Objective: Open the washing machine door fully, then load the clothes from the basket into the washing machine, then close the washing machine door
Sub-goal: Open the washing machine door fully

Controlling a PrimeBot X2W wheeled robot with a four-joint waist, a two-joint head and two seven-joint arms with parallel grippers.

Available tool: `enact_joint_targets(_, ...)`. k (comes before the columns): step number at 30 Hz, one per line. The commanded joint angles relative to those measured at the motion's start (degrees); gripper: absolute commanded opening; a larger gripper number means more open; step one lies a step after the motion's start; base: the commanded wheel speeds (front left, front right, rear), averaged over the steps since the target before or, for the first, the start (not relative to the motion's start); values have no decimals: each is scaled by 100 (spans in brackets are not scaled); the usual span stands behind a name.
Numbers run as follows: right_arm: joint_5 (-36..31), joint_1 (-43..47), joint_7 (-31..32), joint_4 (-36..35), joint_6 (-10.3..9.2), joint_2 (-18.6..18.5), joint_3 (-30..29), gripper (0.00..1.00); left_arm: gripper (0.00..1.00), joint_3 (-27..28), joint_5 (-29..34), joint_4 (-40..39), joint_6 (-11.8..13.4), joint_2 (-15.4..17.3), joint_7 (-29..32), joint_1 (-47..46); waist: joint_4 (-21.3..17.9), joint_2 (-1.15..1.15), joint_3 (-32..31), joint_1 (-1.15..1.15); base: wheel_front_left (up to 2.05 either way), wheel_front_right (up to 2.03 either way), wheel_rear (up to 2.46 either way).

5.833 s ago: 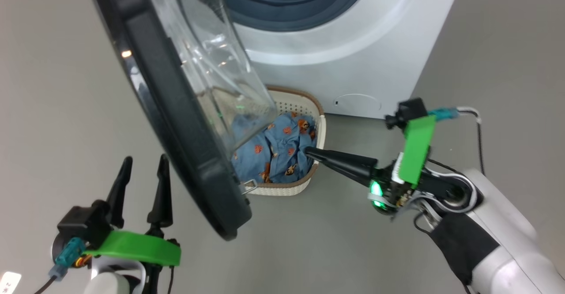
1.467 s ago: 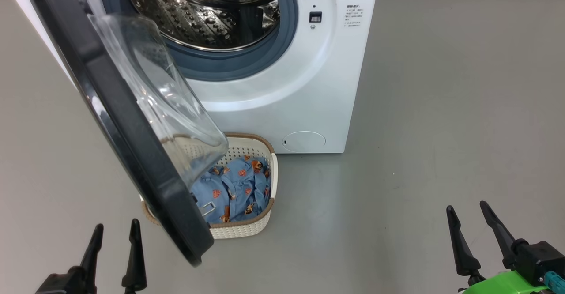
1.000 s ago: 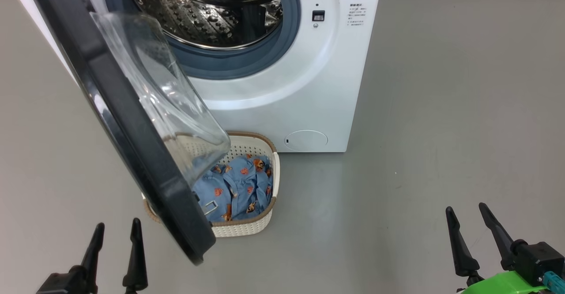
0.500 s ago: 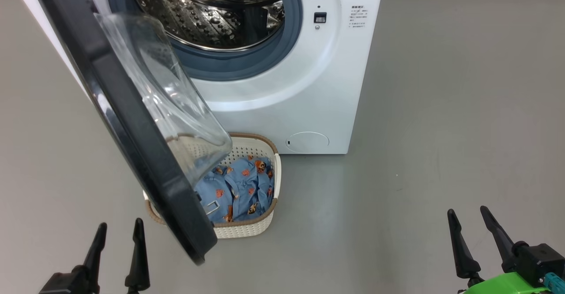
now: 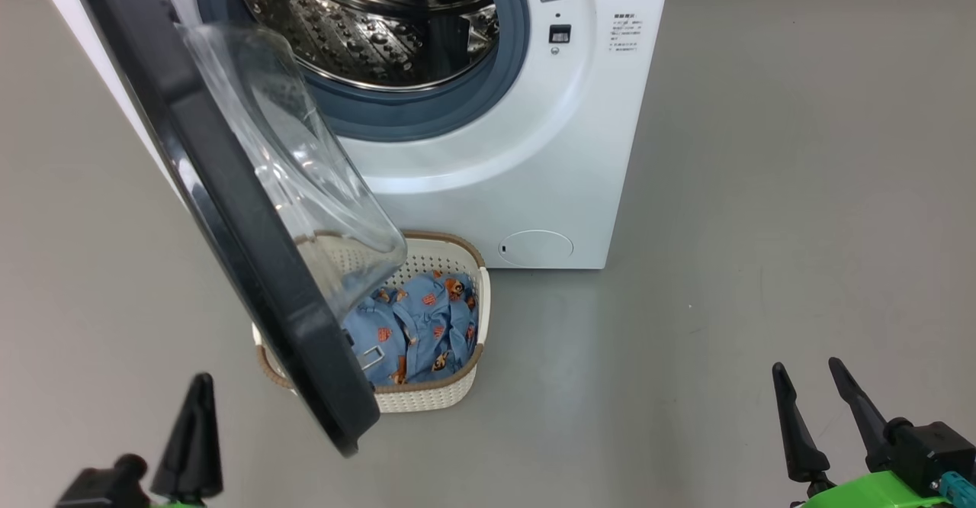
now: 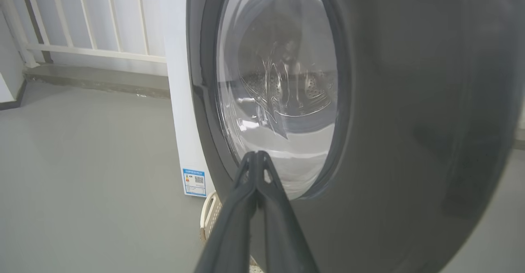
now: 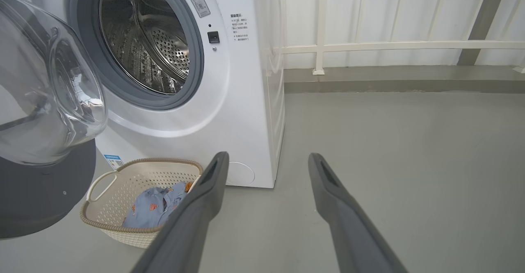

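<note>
I see the large round, black-ringed glass washing machine door (image 5: 221,210) hanging open, hiding the left half of the cream perforated plastic basket (image 5: 427,397) on the grey floor (image 5: 762,188) at the foot of the white boxy front-loader (image 5: 534,149). Light-blue printed clothes (image 5: 427,325) lie inside the basket. My left gripper (image 5: 202,382) is pinched together on nothing. My right gripper (image 5: 807,364) stands apart.

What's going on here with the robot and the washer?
A two-armed robot is doing laundry. The washing machine door stands part-way open, swung out over the basket on the floor, and the clothes lie in the basket, not yet loaded. Neither arm holds anything: the left gripper is shut, facing the door's outer side, and the right gripper is open.
</note>
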Motion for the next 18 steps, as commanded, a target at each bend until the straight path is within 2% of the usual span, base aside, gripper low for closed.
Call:
enact_joint_targets(1, 25, -192, -43, -112, 17, -71, 140, 100, 0, 225, 22, -254, -5, 69, -37, -206, 4, 0, 0, 0, 0, 0, 0)
enact_joint_targets(11, 64, -213, -43, -75, 17, -13, 173, 100, 0, 444, 453, -1790, -4, 70, -37, -868, 39, 0, 0, 0, 0, 0, 0)
enact_joint_targets(15, 101, -228, -43, -111, 17, -4, 211, 100, 0, 245, 569, -2477, -5, 69, -37, -1130, 29, 0, 9, 0, 0, 0, 0)
enact_joint_targets(18, 122, -231, -43, -111, 17, -5, 246, 100, 0, -136, 588, -2894, -9, 69, -37, -1260, 15, 0, 11, 0, 0, 0, 0)
